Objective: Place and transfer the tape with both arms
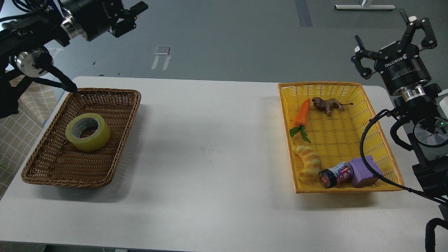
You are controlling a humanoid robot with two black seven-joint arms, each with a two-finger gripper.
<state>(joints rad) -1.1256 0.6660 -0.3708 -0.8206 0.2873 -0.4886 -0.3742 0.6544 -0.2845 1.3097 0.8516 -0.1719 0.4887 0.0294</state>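
The tape (88, 132), a yellow roll with a grey-white core, lies flat in the brown wicker basket (42, 168) at the left of the white table. My left gripper (134, 15) is high at the top left, well above and behind the basket, its fingers apart and empty. My right gripper (393, 38) is raised at the right, above the far right corner of the yellow basket (353, 85). Its fingers are spread wide and hold nothing.
The yellow basket holds a toy carrot (301, 113), a toy lion (327, 104), a yellow croissant toy (308, 161), a small can (336, 174) and a purple block (364, 171). The white table (210, 150) lies between the baskets. A black cable (367, 140) hangs over the yellow basket's right side.
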